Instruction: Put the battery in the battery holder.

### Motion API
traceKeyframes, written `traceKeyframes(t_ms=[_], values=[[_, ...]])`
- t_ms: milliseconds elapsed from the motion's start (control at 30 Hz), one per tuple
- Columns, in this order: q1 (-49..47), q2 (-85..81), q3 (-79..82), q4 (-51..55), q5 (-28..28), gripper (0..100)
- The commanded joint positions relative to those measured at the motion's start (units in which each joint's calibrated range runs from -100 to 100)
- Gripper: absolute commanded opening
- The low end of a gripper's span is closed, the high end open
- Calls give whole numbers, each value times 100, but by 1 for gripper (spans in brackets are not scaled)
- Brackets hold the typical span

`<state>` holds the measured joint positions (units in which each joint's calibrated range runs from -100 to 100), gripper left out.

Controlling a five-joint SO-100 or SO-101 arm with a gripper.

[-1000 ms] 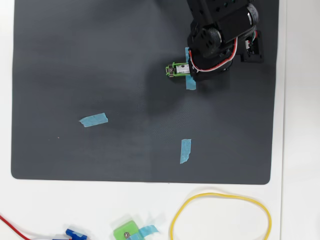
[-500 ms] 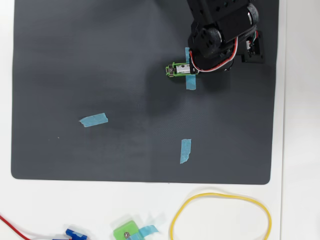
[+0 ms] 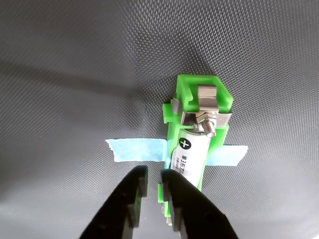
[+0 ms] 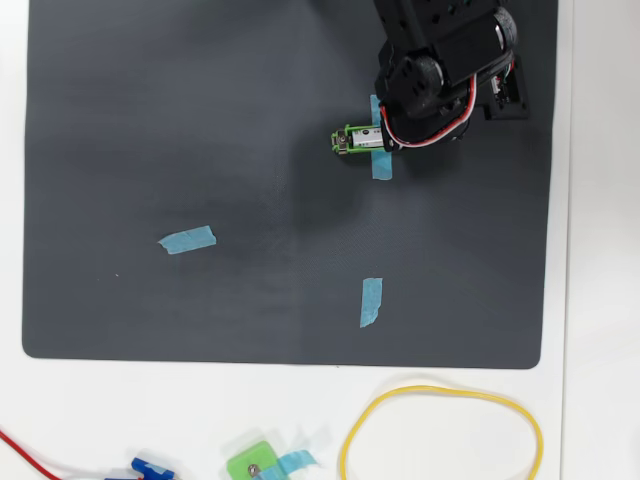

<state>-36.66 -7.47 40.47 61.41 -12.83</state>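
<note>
Lying inside the battery holder, the battery points its plus-marked end toward the holder's far metal contact (wrist view). The gripper hovers at the holder's near end, jaws slightly parted, gripping nothing. Blue tape crosses beneath the holder on the dark mat.

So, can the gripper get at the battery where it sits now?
Probably yes. In the wrist view the gripper sits right at the near end of the battery, which lies in the battery holder with its top uncovered. The holder's green side walls could hamper a sideways pinch.
</note>
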Motion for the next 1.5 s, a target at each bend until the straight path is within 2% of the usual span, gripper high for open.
traceKeyframes(t_ms=[0,100,333,500,600,667,733,800,900,1100,1467], values=[[18,180,-144,-40,26,0],[205,717,-488,-5,198,0],[174,316,-373,30,208,0],[112,-1662,1054,-49,213,0],[216,-2746,1970,-49,625,0],[600,-3854,2666,-49,996,0],[1461,-5415,3274,-49,1251,0],[2187,-7044,3953,-49,1293,0],[2696,-9040,5274,-49,1262,0],[3173,-9210,5715,-49,1251,0],[3090,-9202,5706,-40,1267,0]])
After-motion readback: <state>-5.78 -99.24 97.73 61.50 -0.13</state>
